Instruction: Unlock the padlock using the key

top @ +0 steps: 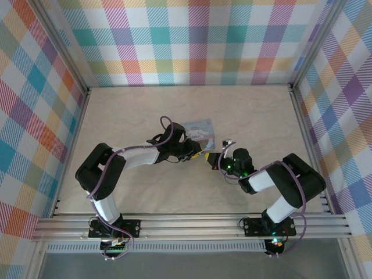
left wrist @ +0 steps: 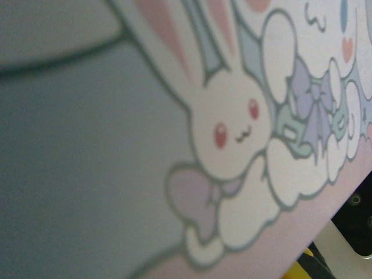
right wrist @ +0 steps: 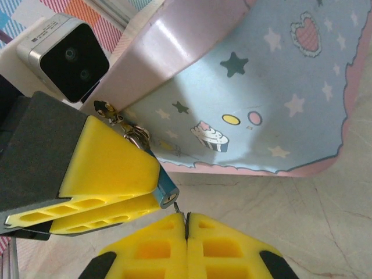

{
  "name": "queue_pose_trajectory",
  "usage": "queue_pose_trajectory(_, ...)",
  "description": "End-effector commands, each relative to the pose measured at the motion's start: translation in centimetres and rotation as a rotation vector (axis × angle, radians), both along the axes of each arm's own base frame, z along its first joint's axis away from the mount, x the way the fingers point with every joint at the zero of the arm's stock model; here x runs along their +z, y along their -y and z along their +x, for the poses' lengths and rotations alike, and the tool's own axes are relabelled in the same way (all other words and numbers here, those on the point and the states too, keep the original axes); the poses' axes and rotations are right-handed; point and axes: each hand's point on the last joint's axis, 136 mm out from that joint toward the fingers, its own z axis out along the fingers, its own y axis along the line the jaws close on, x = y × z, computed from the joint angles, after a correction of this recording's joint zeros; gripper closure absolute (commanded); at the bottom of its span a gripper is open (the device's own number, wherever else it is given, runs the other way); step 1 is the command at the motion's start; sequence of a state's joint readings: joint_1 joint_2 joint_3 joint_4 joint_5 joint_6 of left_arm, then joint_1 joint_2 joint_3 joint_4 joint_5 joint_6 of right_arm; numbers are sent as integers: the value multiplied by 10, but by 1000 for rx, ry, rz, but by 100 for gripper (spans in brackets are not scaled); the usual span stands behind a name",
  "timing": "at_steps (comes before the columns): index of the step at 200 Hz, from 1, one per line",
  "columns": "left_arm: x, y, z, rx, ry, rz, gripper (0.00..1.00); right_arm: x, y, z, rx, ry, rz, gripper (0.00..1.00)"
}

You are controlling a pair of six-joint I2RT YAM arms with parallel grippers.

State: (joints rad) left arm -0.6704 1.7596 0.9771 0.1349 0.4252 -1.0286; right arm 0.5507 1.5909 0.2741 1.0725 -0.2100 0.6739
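In the right wrist view my left gripper (right wrist: 148, 192) comes in from the left, its yellow fingers shut on the small blue-green padlock (right wrist: 166, 189). The padlock's keyhole end pokes out toward my right gripper (right wrist: 186, 218). That gripper is shut on the key (right wrist: 176, 206), whose thin dark tip sticks out just below the keyhole, not inside it. A small metal ring (right wrist: 125, 125) hangs at the padlock's other end. From above, the left gripper (top: 202, 156) and right gripper (top: 214, 161) meet tip to tip at mid-table. A cartoon print blocks the left wrist view of its own fingers.
The pale blue cartoon-printed tin (top: 197, 127) lies right behind both grippers, close in the left wrist view (left wrist: 232, 133) and above the padlock in the right wrist view (right wrist: 261, 99). Bare marble tabletop (top: 133, 110) spreads around. Plaid walls (top: 35, 116) enclose three sides, with a metal rail (top: 186, 224) at the front.
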Motion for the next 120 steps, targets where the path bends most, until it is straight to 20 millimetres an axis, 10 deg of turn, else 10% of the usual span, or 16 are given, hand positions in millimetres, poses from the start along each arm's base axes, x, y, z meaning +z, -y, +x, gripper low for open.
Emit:
queue_pose_trajectory(1,16,4,10,15,36,-34,79,16,-3,-2,16,46,39,100)
queue_pose_trajectory(120,15,4,9,11,31,-34,79,19,-3,5,-13,57,65,100)
